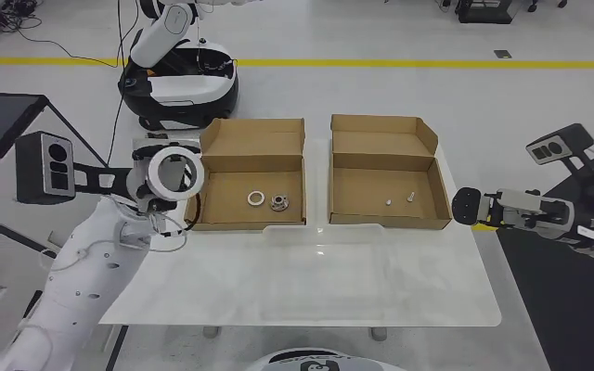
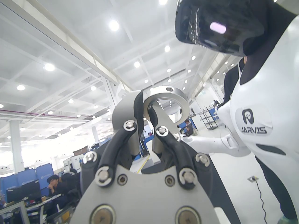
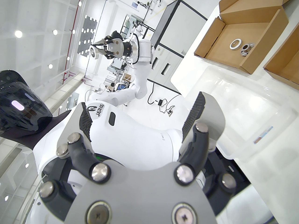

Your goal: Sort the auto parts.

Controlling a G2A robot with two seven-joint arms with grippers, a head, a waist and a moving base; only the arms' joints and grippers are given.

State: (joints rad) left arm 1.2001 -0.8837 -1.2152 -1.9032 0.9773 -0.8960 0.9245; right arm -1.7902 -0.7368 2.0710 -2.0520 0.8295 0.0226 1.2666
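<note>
A big shiny metal ring (image 2: pixel 179 99) is pinched in the left claw (image 2: pixel 145 111), raised near the left box (image 1: pixel 251 139). Inside that box a flat washer (image 1: pixel 255 198) and a flanged hub (image 1: pixel 279 200) lie side by side. Two small pins (image 1: pixel 408 196) lie in the right box (image 1: pixel 380 144).

White rectangular table (image 1: pixel 464 306); clear plastic tray (image 3: pixel 245 99) on it; black-and-white wheeled robot base (image 1: pixel 181 93) behind table; yellow floor line (image 1: pixel 418 63) farther behind.
</note>
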